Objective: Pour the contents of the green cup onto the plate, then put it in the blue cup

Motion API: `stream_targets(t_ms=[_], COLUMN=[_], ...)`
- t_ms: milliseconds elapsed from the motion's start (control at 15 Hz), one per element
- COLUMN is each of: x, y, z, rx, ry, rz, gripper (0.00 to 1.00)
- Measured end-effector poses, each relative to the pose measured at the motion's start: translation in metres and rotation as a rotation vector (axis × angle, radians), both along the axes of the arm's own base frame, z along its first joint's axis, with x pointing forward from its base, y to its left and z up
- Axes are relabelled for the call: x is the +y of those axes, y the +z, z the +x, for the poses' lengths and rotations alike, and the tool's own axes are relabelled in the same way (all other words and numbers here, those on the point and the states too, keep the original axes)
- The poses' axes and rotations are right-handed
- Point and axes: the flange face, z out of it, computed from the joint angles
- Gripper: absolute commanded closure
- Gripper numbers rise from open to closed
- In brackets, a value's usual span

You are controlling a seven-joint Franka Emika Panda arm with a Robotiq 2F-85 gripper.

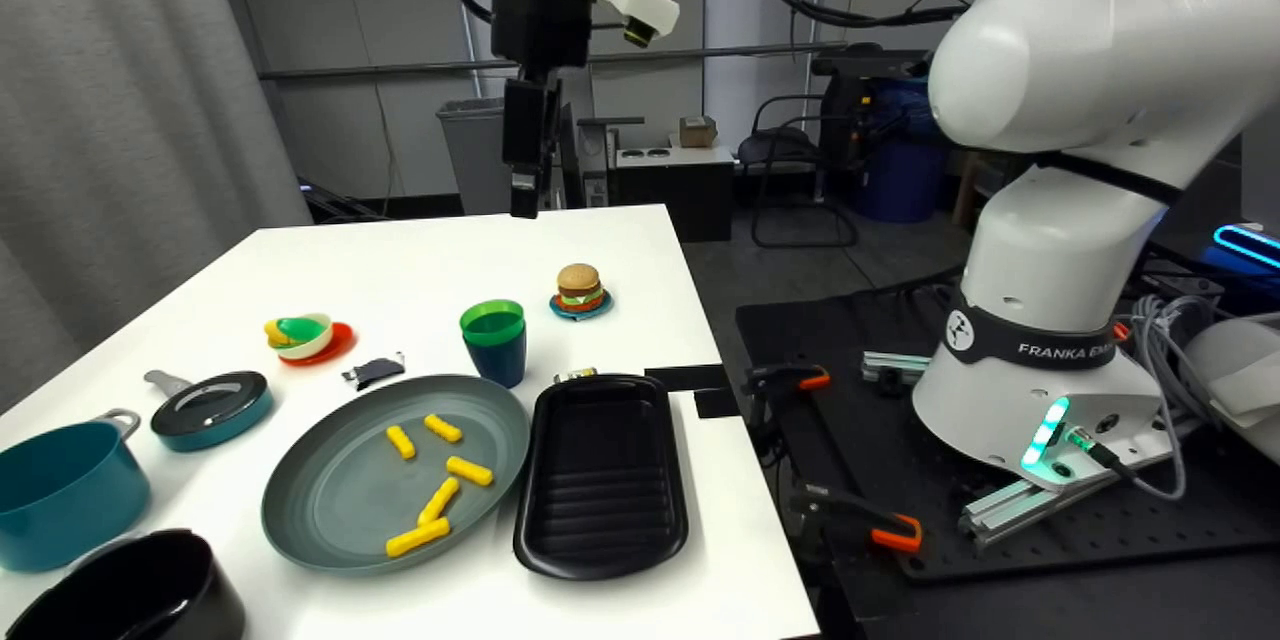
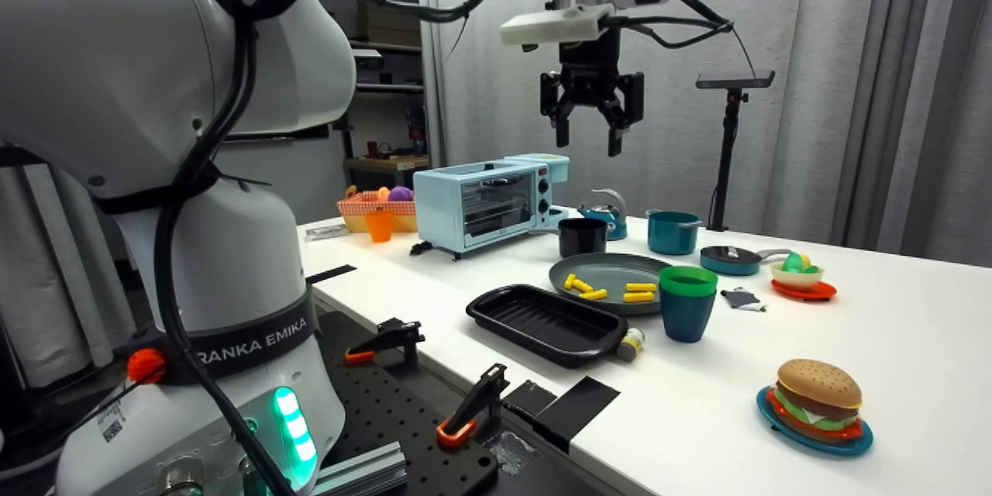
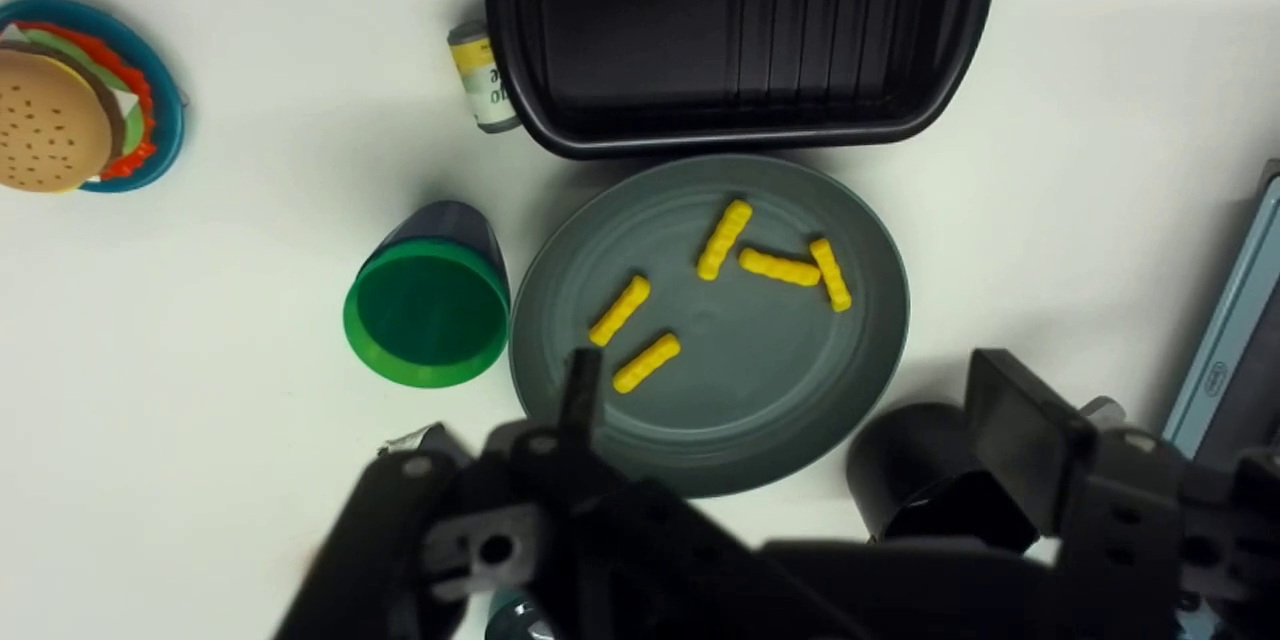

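Nested inside the blue cup [image 2: 688, 316], the green cup [image 2: 688, 279] shows its bright rim above it; the pair stands upright beside the plate [image 1: 335, 485]. Looking into the green cup [image 3: 427, 372] in the wrist view, I see no yellow pieces in it. The contents, several yellow sticks [image 3: 646, 363], lie scattered on the plate [image 3: 720, 420]. High over the table, my gripper [image 2: 589, 138] is open, its fingers wide apart and nothing between them. In the wrist view the gripper [image 3: 790, 385] spans part of the plate and a black pot, well above both.
A black rectangular tray [image 1: 600, 480] borders the plate, with a small can [image 2: 631, 344] at its end. A toy burger [image 2: 818, 395] sits on a small teal plate. Pots [image 1: 70, 490], a lidded pan [image 1: 212, 408], a bowl [image 2: 797, 277] and a toaster oven [image 2: 484, 205] stand around.
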Motion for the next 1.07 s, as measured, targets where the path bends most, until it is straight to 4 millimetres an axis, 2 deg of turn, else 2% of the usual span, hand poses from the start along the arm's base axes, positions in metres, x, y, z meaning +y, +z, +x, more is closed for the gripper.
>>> stream_targets(t_ms=[133, 200, 1067], x=[0.0015, 0.0020, 0.0028], y=[0.0000, -0.0004, -0.0022], z=[-0.0132, -0.0159, -0.0150], rx=[0.007, 0.009, 0.012], ry=[0.018, 0.013, 0.015], rz=[0.000, 0.002, 0.002], gripper=[0.02, 0.00, 0.00])
